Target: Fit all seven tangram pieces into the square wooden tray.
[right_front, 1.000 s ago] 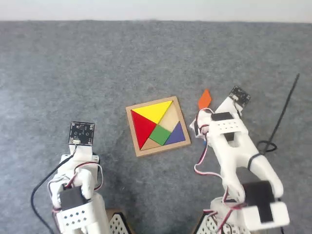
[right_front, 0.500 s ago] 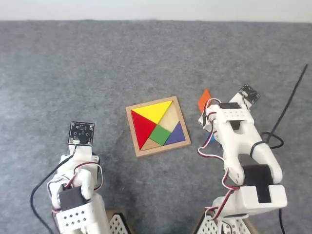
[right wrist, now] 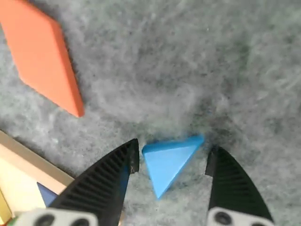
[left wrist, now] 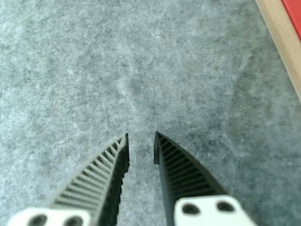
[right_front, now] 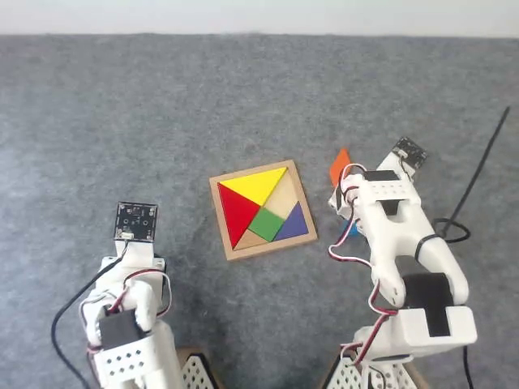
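Wooden tray (right_front: 274, 247) — holding yellow triangle (right_front: 258, 185), red triangle (right_front: 235, 212), green square (right_front: 265, 224), purple triangle (right_front: 293, 223).

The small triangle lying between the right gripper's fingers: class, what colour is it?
Blue. The triangle shows best in the right wrist view, inside the open right gripper.

High view: bright, even, diffuse light over grey mat (right_front: 122, 105); pale strip (right_front: 259, 16) along far edge brightest. Faint soft shade on mat beside right arm (right_front: 397, 235). Right wrist view: dimmer, blotchy shade on mat around blue triangle (right wrist: 167, 160); thin dark shade along edge of orange parallelogram (right wrist: 40, 56). Left wrist view: mat evenly lit, soft darker patch beside wooden tray (left wrist: 280, 37) rim.
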